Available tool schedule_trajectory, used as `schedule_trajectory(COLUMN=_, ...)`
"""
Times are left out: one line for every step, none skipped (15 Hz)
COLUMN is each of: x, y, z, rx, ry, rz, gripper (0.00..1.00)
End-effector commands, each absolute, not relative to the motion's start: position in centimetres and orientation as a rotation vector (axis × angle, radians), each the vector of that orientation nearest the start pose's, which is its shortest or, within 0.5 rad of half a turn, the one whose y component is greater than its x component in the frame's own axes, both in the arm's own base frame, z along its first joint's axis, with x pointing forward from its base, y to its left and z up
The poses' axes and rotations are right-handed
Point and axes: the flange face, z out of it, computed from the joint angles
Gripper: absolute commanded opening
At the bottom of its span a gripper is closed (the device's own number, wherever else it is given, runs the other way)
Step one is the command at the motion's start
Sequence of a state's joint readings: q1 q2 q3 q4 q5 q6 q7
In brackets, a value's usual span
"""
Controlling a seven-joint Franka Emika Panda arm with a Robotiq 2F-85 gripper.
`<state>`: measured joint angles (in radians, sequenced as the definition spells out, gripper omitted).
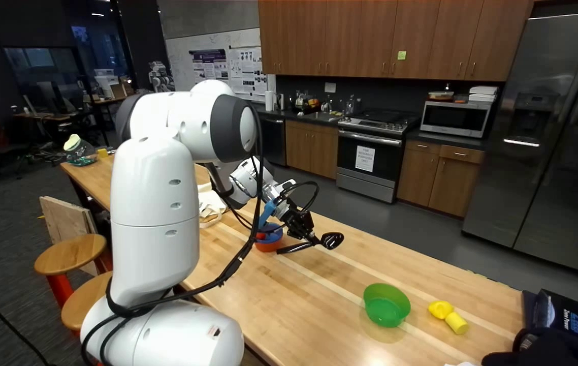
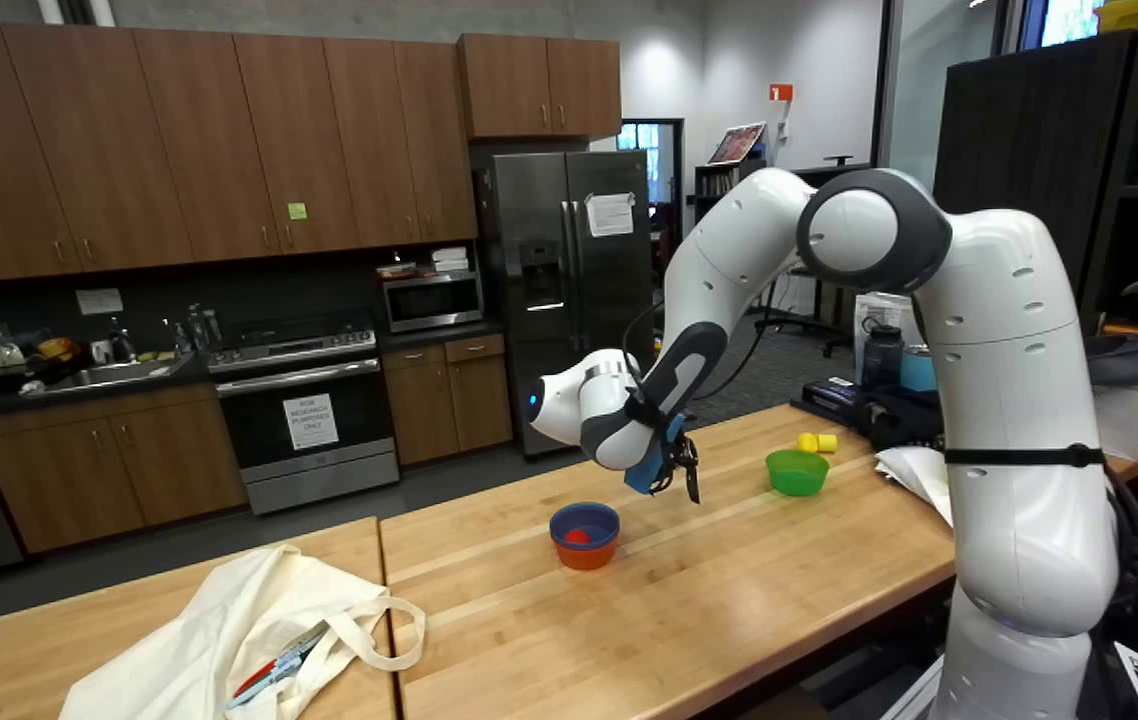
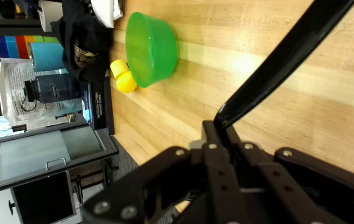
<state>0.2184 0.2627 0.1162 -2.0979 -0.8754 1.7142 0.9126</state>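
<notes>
Wrist view shows the gripper point(image 3: 222, 132) pinching a black spoon point(image 3: 276, 73); one long part of the spoon slants up to the right over the wooden table point(image 3: 326, 121); a green bowl point(image 3: 167, 51) stands to the upper left, with a yellow object point(image 3: 125, 81), round at one end and cylindrical at the other, lying near it; beyond them are a dark cloth point(image 3: 86, 34), a water bottle point(image 3: 60, 88) and a blue cup point(image 3: 48, 56); in an exterior view, the white arm point(image 1: 154, 173) reaches over the table, and the spoon juts from the grip on both sides, its head to the right and its handle to the left; the handle's end overlaps the edge of an orange bowl point(image 1: 268, 247) in sight, contact unclear; past the table are a stove point(image 1: 385, 157) with a paper notice point(image 1: 365, 158) and a fridge point(image 1: 512, 183); in an exterior view, the gripper hangs above the table between the orange bowl and the green bowl, apart from both; the spoon shows only as a thin dark strip; a blue bowl point(image 2: 599, 522) sits inside the orange bowl with a red thing point(image 2: 577, 537) in it, and a pale cloth bag point(image 2: 199, 630) lies at the lower left.
</notes>
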Motion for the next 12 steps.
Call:
schedule_trajectory(x=49.2, y=10.4, z=29.8, rx=2.196, ry=-0.131, rz=0.016, gripper=0.02)
schedule_trajectory(x=48.9, y=10.5, z=29.9, rx=2.199, ry=-0.122, rz=0.022, gripper=0.02)
schedule_trajectory(x=48.6, y=10.7, z=30.0, rx=2.202, ry=-0.116, rz=0.028, gripper=0.02)
schedule_trajectory(x=48.4, y=10.7, z=30.0, rx=2.204, ry=-0.109, rz=0.033, gripper=0.02)
schedule_trajectory(x=48.2, y=10.8, z=30.1, rx=2.208, ry=-0.106, rz=0.038, gripper=0.02)
schedule_trajectory(x=48.0, y=10.9, z=30.2, rx=2.212, ry=-0.103, rz=0.042, gripper=0.02)
schedule_trajectory(x=47.9, y=11.0, z=30.4, rx=2.215, ry=-0.102, rz=0.046, gripper=0.02)
schedule_trajectory(x=47.7, y=11.0, z=30.5, rx=2.215, ry=-0.101, rz=0.048, gripper=0.02)
schedule_trajectory(x=47.6, y=11.2, z=30.6, rx=2.213, ry=-0.095, rz=0.048, gripper=0.02)
schedule_trajectory(x=47.5, y=11.5, z=30.8, rx=2.193, ry=-0.061, rz=0.034, gripper=0.02)
schedule_trajectory(x=47.5, y=11.7, z=30.9, rx=2.177, ry=-0.041, rz=0.019, gripper=0.02)
schedule_trajectory(x=47.5, y=12.0, z=31.1, rx=2.165, ry=-0.033, rz=0.007, gripper=0.02)
